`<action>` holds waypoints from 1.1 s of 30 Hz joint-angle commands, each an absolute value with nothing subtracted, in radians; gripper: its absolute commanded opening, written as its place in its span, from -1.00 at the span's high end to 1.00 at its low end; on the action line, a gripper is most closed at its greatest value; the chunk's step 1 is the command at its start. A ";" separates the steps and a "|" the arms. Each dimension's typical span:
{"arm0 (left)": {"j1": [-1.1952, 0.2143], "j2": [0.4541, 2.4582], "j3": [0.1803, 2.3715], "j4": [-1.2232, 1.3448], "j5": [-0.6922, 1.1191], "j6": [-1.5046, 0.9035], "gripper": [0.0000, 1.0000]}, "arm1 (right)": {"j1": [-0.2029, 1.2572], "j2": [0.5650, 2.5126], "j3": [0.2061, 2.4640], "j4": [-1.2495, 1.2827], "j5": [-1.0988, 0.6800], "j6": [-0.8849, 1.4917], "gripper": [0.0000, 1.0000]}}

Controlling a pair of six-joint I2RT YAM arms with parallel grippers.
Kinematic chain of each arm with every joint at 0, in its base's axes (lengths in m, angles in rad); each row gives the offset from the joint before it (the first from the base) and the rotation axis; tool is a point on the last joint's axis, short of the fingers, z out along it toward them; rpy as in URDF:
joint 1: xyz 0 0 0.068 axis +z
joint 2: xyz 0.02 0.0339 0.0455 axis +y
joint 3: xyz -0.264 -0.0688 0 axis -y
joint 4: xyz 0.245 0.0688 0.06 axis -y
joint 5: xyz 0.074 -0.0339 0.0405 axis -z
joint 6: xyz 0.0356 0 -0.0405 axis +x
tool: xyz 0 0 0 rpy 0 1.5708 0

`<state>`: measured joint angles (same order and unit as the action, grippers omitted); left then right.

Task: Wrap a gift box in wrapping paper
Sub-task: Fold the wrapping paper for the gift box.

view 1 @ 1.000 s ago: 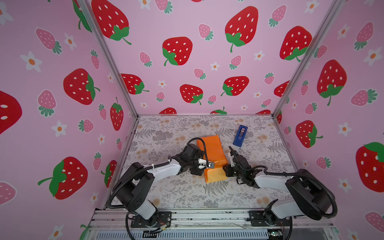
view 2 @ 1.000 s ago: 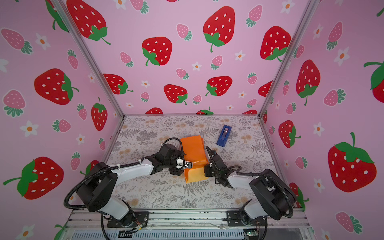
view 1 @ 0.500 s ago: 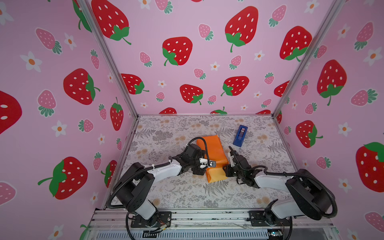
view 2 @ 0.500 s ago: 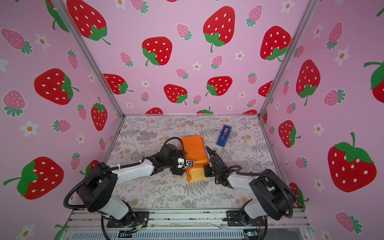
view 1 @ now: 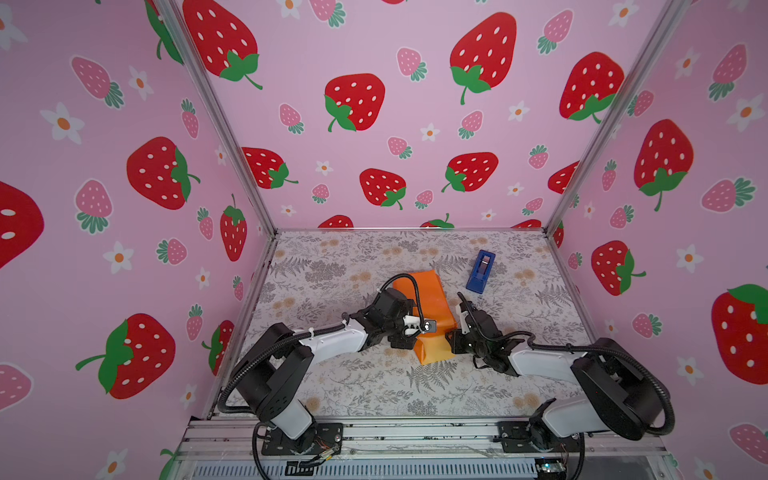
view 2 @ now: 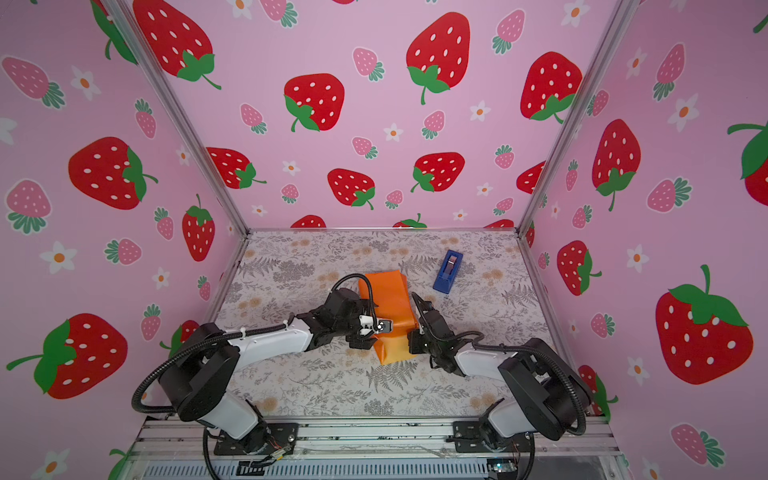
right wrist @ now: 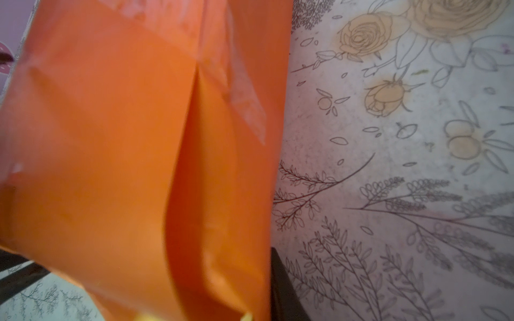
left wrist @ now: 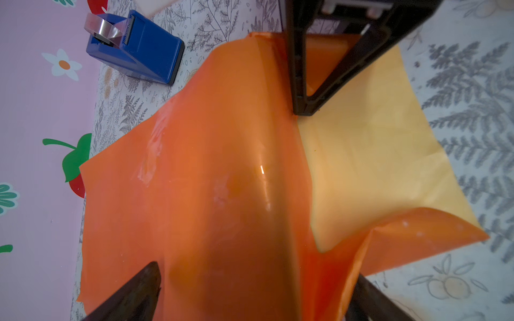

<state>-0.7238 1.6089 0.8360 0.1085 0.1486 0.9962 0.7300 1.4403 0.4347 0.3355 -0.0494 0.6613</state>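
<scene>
Top views to wrists: orange sheet humped between two arms

Top views both show the wrapping paper [view 1: 432, 291] mid-table on the grey floral cover [view 1: 332, 266]. Its glossy orange side faces up at the far end, and a duller yellow-orange panel lies at the near end. The left gripper [view 1: 417, 333] sits at the sheet's left edge with its jaws spread. The right gripper [view 1: 451, 336] meets the opposite edge. A blue tape dispenser [view 1: 481, 271] stands apart from the sheet, farther back and to the right.

Left wrist view: two dark fingers [left wrist: 139, 294] stand wide apart, released, either side of a raised hump of glossy paper [left wrist: 222, 180]; whether they touch it I cannot tell. The right gripper's black frame [left wrist: 306, 105] comes down where the orange fold meets the flat yellow panel. The tape dispenser [left wrist: 136, 47] sits near the pink wall.

Right wrist view: blurred orange paper [right wrist: 111, 139] fills the side nearest the lens and runs down beside a dark finger [right wrist: 283, 294]. The jaws look nearly closed, pinching the sheet. The gift box is hidden in every view
</scene>
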 commanded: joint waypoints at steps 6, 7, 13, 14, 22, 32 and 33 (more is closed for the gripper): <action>-0.742 1.650 0.849 0.185 0.065 0.916 -0.96 | 0.724 1.398 0.431 0.319 -0.055 0.672 0.60; -0.742 1.650 0.845 0.189 0.063 0.907 -0.94 | 0.724 1.389 0.430 0.310 -0.052 0.672 0.59; -0.743 1.658 0.834 0.190 0.053 0.874 -0.88 | 0.723 1.283 0.422 0.212 -0.033 0.679 0.37; -0.742 1.659 0.831 0.191 0.051 0.869 -0.87 | 0.724 1.255 0.418 0.190 -0.029 0.682 0.36; -0.742 1.664 0.827 0.176 0.039 0.848 -0.80 | 0.780 1.116 0.420 0.149 -0.095 0.689 0.37; -0.742 1.675 0.828 0.159 0.037 0.828 -0.74 | 0.874 1.324 0.473 0.280 -0.143 0.690 0.29; -0.743 1.677 0.827 0.158 0.037 0.828 -0.74 | 0.873 1.353 0.484 0.294 -0.151 0.686 0.29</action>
